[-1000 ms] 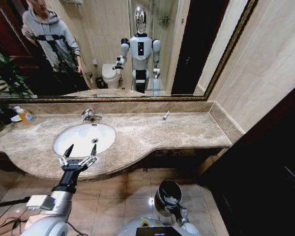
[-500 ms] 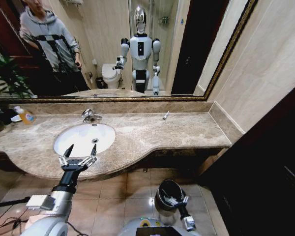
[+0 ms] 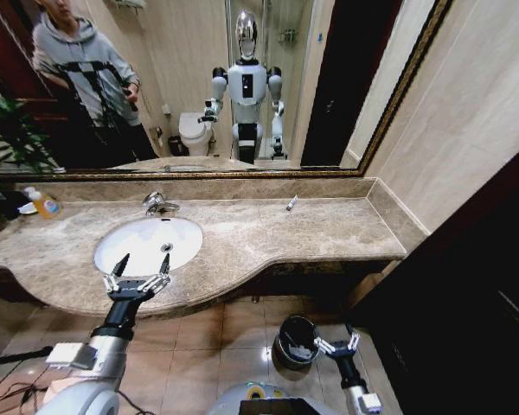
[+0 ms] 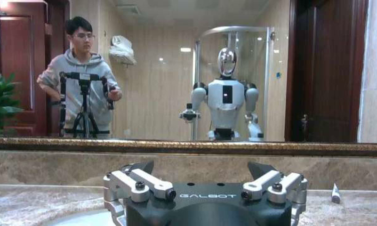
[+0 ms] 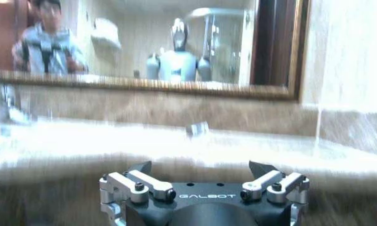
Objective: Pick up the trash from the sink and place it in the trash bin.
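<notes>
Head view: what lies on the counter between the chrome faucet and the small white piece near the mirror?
Nothing: between the chrome faucet and the small white tube-like piece, the head view shows bare beige marble counter, no bits lying there.

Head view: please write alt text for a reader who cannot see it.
An open left gripper hovers at the front edge of a white oval sink in a beige marble counter. Low on the right, the open right gripper sits beside a shiny round metal trash bin on the floor.
</notes>
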Robot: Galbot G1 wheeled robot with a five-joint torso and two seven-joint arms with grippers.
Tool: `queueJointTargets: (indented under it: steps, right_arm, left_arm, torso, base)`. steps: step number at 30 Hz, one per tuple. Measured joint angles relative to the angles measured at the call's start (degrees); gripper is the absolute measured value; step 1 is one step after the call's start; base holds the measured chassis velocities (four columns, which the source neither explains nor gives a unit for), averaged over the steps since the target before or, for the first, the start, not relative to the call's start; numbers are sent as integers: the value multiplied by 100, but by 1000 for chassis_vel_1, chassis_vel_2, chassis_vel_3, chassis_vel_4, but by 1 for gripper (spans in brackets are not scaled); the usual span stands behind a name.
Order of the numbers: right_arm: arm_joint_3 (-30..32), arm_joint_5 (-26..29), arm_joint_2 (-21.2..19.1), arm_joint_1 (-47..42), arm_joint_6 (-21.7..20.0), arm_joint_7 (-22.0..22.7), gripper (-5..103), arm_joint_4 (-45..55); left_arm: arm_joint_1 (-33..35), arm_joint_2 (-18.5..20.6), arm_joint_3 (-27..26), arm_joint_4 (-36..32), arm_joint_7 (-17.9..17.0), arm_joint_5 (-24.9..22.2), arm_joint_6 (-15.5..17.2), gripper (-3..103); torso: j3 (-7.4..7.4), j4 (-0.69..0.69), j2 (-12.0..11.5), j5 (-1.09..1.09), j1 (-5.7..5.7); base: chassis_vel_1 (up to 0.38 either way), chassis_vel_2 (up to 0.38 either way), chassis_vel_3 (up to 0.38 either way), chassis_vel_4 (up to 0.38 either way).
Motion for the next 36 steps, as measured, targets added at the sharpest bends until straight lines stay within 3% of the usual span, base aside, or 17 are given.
queueJointTargets:
  steps: [1,3,4,7,8,10,11,16,18,22,30,32,36]
  right_arm:
    - [0,0,0,0,0,0,100,0]
    - [-6,200,-38,191,-515,-86,100,526]
    - [-6,200,-38,191,-515,-86,100,526]
    - [-202,826,-465,706,-1503,-194,100,1021]
    - [-202,826,-465,706,-1503,-194,100,1021]
    - [-295,1137,-657,1296,-1995,-202,100,1084]
    - [-360,1248,-708,1659,-2276,-192,100,1080]
    - [-581,1443,-807,2579,-2875,-110,100,816]
    - [-747,1391,-799,3185,-3363,89,100,522]
    - [-1071,1411,-732,3945,-3820,291,100,39]
    - [-1756,1435,-733,5479,-3880,343,100,-1506]
    - [-1931,1570,-605,6168,-3894,439,100,-2251]
    - [-1964,1634,-385,6674,-3919,609,100,-2936]
  left_arm:
    - [0,0,0,0,0,0,0,100]
    - [0,0,0,0,0,0,0,100]
    - [0,0,0,0,0,0,0,100]
    - [0,1,0,0,0,0,0,100]
    - [0,1,0,0,0,0,0,100]
    - [0,0,0,0,0,0,0,100]
    - [0,0,0,0,1,0,0,100]
    - [0,0,0,1,1,0,0,100]
    - [0,0,0,0,1,0,0,100]
    - [0,0,0,0,1,0,0,100]
    - [0,1,0,0,1,0,0,100]
    - [0,1,0,0,1,0,0,100]
    - [0,1,0,0,1,0,0,100]
  torso:
    - [0,0,0,0,0]
    - [0,0,0,0,0]
    - [0,0,0,0,0]
    - [0,-1,0,0,0]
    - [0,-1,0,0,0]
    - [1,1,0,1,0]
    - [1,1,0,1,0]
    - [1,1,-1,0,1]
    - [1,0,-1,1,1]
    - [1,-1,-1,0,1]
    - [2,0,-1,0,1]
    - [2,0,-1,1,1]
    - [1,0,-1,-2,1]
  base:
    - [0,0,0,0]
    - [0,0,0,0]
    - [0,0,0,0]
    - [0,0,0,0]
    - [0,0,0,0]
    - [0,0,0,0]
    - [0,0,0,0]
    - [0,0,0,0]
    - [0,0,0,0]
    - [0,0,0,0]
    - [0,0,0,0]
    - [0,0,0,0]
    - [0,0,0,0]
